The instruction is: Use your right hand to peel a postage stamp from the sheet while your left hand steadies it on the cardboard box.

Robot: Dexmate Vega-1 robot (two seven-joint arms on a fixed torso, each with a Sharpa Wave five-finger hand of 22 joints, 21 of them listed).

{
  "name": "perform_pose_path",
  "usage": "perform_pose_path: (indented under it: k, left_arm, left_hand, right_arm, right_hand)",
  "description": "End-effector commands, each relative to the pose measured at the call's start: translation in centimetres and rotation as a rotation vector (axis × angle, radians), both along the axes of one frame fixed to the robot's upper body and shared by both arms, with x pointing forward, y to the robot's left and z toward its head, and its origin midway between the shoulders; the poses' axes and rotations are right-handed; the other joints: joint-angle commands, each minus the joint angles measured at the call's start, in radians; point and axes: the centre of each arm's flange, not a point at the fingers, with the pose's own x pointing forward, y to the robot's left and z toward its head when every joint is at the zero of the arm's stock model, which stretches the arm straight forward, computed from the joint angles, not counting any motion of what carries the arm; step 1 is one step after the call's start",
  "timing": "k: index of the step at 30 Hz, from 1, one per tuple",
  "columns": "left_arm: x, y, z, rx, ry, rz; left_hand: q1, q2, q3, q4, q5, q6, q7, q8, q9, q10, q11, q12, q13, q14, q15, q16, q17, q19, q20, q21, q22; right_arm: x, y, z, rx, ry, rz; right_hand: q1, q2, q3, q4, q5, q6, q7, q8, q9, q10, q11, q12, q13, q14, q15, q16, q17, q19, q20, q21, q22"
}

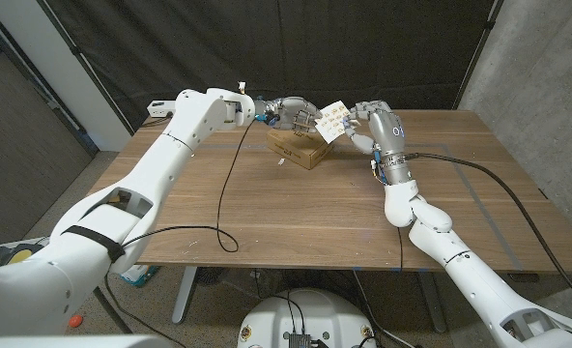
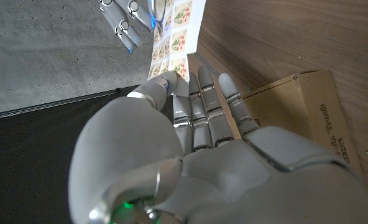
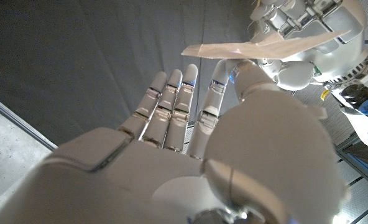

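Note:
My left hand (image 1: pixel 292 114) pinches the stamp sheet (image 1: pixel 334 121) by one edge and holds it tilted in the air just above the cardboard box (image 1: pixel 299 147), which lies at the table's far middle. In the left wrist view the sheet (image 2: pixel 174 31) with its flower stamps sticks out past my left fingers (image 2: pixel 202 102), over the box (image 2: pixel 302 102). My right hand (image 1: pixel 373 124) reaches the sheet's other edge with fingers spread. In the right wrist view the sheet (image 3: pixel 265 42) is edge-on, and my right thumb tip (image 3: pixel 237 71) lies against its underside. My right hand (image 3: pixel 190 155) grips nothing.
The wooden table (image 1: pixel 315 213) stretches bare toward me. A black cable (image 1: pixel 230 184) trails from the left arm across the table. A dark curtain hangs behind the table's far edge.

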Motion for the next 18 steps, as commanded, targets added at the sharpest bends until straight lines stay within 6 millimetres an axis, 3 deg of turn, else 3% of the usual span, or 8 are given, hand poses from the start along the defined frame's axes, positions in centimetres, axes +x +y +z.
perform_pose_path:
  k: [1, 2, 4, 7, 9, 13, 15, 18]
  left_arm:
    - [-0.31, 0.24, 0.11, 0.016, -0.017, -0.01]
    - [-0.34, 0.24, 0.11, 0.026, -0.024, -0.016]
    - [-0.38, 0.26, 0.15, 0.05, -0.049, -0.029]
    - [-0.36, 0.47, 0.35, 0.101, -0.104, -0.058]
    - [-0.23, 0.67, 0.51, 0.145, -0.14, -0.086]
    - [-0.06, 0.84, 0.78, 0.229, -0.191, -0.15]
    - [-0.01, 0.79, 0.89, 0.26, -0.209, -0.178]
    - [-0.01, 0.76, 0.97, 0.278, -0.229, -0.198]
  left_hand:
    - [-0.01, 0.0, 0.014, 0.018, 0.006, -0.007, 0.001, 0.041, 0.058, 0.006, -0.015, -0.004, 0.007, 0.001, -0.006, 0.007, 0.004, 0.0, 0.001, 0.006, -0.004]
    - [-0.011, 0.0, 0.014, 0.018, 0.007, -0.007, 0.001, 0.041, 0.059, 0.006, -0.016, -0.004, 0.008, 0.001, -0.005, 0.007, 0.004, -0.001, 0.001, 0.006, -0.004]
    - [-0.014, -0.005, 0.017, 0.012, 0.011, -0.004, 0.003, 0.042, 0.069, 0.01, 0.007, -0.002, 0.015, 0.01, -0.004, 0.013, 0.004, -0.004, -0.002, 0.015, -0.004]
    - [-0.009, -0.015, 0.016, -0.007, 0.015, 0.015, 0.006, 0.047, 0.095, 0.022, 0.079, 0.004, 0.038, 0.02, 0.021, 0.036, 0.017, -0.011, 0.002, 0.039, -0.002]
    - [0.01, -0.032, 0.007, -0.021, 0.014, 0.046, 0.009, 0.054, 0.12, 0.038, 0.126, 0.01, 0.063, 0.029, 0.038, 0.066, 0.035, -0.016, 0.001, 0.063, -0.007]
    - [0.05, -0.063, -0.018, -0.017, 0.003, 0.136, 0.015, 0.015, 0.135, 0.116, 0.136, 0.022, 0.14, 0.05, 0.049, 0.142, 0.063, -0.034, -0.006, 0.127, -0.036]
    - [0.054, -0.065, -0.03, -0.01, -0.004, 0.171, 0.016, -0.006, 0.13, 0.143, 0.137, 0.021, 0.164, 0.055, 0.059, 0.163, 0.068, -0.038, -0.006, 0.14, -0.04]
    - [0.068, -0.071, -0.04, -0.01, -0.011, 0.211, 0.016, -0.031, 0.129, 0.171, 0.139, 0.013, 0.196, 0.053, 0.07, 0.184, 0.071, -0.043, -0.006, 0.147, -0.041]
  right_arm:
    - [0.12, 0.39, -0.26, -0.022, 0.014, 0.011]
    - [0.14, 0.4, -0.24, -0.018, 0.014, 0.02]
    - [0.22, 0.36, -0.25, 0.0, 0.01, 0.036]
    - [0.28, 0.15, -0.21, 0.034, 0.011, 0.069]
    - [0.29, 0.04, -0.23, 0.063, 0.007, 0.09]
    - [0.32, -0.14, -0.36, 0.11, -0.019, 0.103]
    - [0.33, -0.17, -0.48, 0.122, -0.034, 0.102]
    - [0.31, -0.16, -0.53, 0.126, -0.04, 0.101]
  right_hand:
    - [0.013, 0.014, -0.005, 0.007, 0.018, 0.086, 0.026, 0.015, 0.003, 0.042, -0.001, 0.018, 0.004, 0.018, -0.019, 0.008, 0.009, 0.001, -0.022, 0.013, 0.005]
    - [0.016, 0.018, -0.004, 0.007, 0.021, 0.097, 0.034, 0.015, 0.003, 0.046, -0.002, 0.019, 0.004, 0.023, -0.019, 0.009, 0.01, 0.006, -0.024, 0.017, 0.006]
    - [0.019, 0.024, -0.002, 0.009, 0.024, 0.107, 0.055, 0.012, 0.002, 0.055, 0.01, 0.021, 0.003, 0.029, -0.011, 0.009, 0.011, 0.012, -0.024, 0.024, 0.007]
    - [0.033, 0.045, 0.012, 0.007, 0.022, 0.108, 0.12, -0.007, 0.001, 0.029, 0.055, 0.004, 0.001, 0.024, 0.005, -0.001, 0.011, 0.015, -0.019, 0.04, 0.011]
    - [0.04, 0.057, 0.02, 0.006, 0.016, 0.098, 0.138, -0.018, 0.001, 0.011, 0.066, -0.005, 0.001, 0.014, 0.006, -0.007, 0.01, 0.013, -0.02, 0.046, 0.012]
    - [0.074, 0.104, 0.043, -0.003, -0.036, 0.059, 0.189, -0.049, 0.008, -0.034, 0.095, -0.026, 0.007, 0.005, -0.019, -0.013, 0.017, 0.003, -0.032, 0.068, 0.015]
    - [0.097, 0.118, 0.034, -0.015, -0.084, 0.049, 0.216, -0.055, 0.015, -0.057, 0.122, -0.035, 0.012, -0.004, -0.022, -0.009, 0.028, -0.004, -0.038, 0.08, 0.016]
    - [0.129, 0.136, 0.015, -0.027, -0.147, 0.038, 0.226, -0.054, 0.03, -0.07, 0.134, -0.04, 0.016, -0.018, -0.027, 0.001, 0.044, -0.014, -0.046, 0.096, 0.018]
